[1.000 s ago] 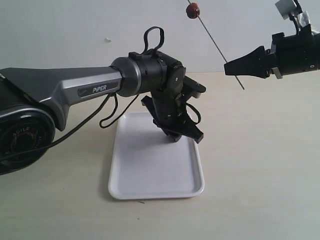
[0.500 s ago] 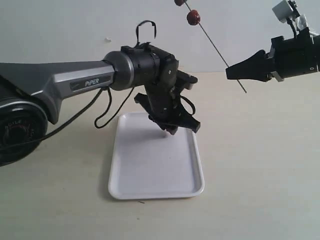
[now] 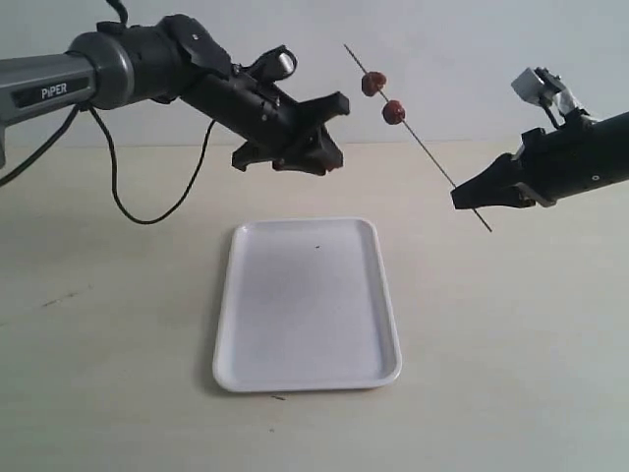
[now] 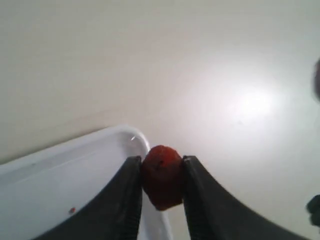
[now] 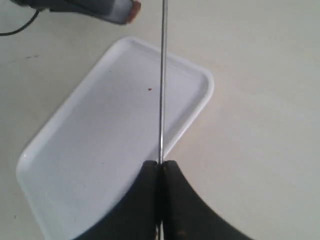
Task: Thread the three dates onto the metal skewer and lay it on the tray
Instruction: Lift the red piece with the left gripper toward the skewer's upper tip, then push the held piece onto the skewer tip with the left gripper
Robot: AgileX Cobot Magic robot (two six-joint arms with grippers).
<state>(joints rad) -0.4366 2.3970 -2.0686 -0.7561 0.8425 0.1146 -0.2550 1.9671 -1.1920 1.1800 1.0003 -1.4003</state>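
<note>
left pincer (image 4: 161, 161) clamped on date (image 4: 161, 176), right pincer (image 5: 160, 164) clamped on skewer (image 5: 162, 90) carrying two dates (image 3: 393, 111)

Rt wrist cam – skewer (image 5: 162, 75) far end cut off.

1. Three dates: the upper date (image 3: 373, 84) and the lower date (image 3: 393, 112) sit threaded on the metal skewer (image 3: 432, 155), and the third date (image 4: 161, 180) is pinched in the left gripper (image 4: 160, 162).
2. One metal skewer, clamped in the right gripper (image 3: 459, 202).
3. One tray (image 3: 307, 334), white, bearing one small dark speck (image 3: 316, 247).
4. Two grippers, one on each of the two arms.
</note>
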